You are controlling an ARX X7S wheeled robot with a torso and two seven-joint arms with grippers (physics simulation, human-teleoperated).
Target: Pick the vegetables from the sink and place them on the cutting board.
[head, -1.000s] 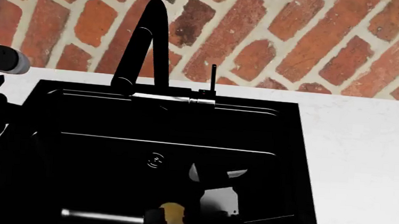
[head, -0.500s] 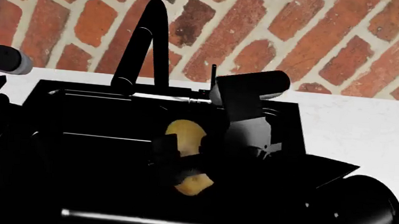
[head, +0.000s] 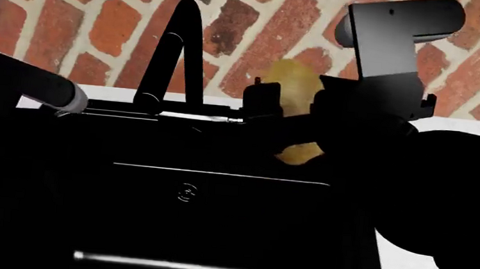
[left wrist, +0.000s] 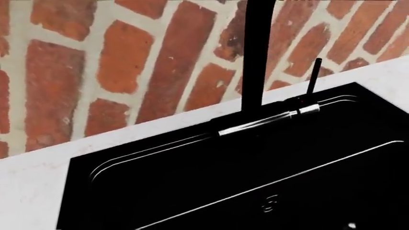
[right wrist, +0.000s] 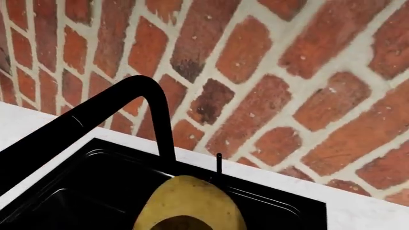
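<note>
Head view: my right gripper (head: 297,123) is clamped on the potato (head: 297,87), its long axis nearly upright, high above the sink (head: 216,222); the cutting board is not visible.

A: What does the left arm's camera take in?

B: A black sink (left wrist: 255,177), sunk into a white desk (left wrist: 38,177), with a round drain (left wrist: 269,203) in its floor.

A: And at the back edge of the desk?

B: The faucet (left wrist: 257,57), a black column standing on the sink's rear rim. A thin black lever (left wrist: 312,76) stands just beside it, above a chrome bar (left wrist: 268,122). A red brick wall (left wrist: 128,62) rises behind the desk.
</note>
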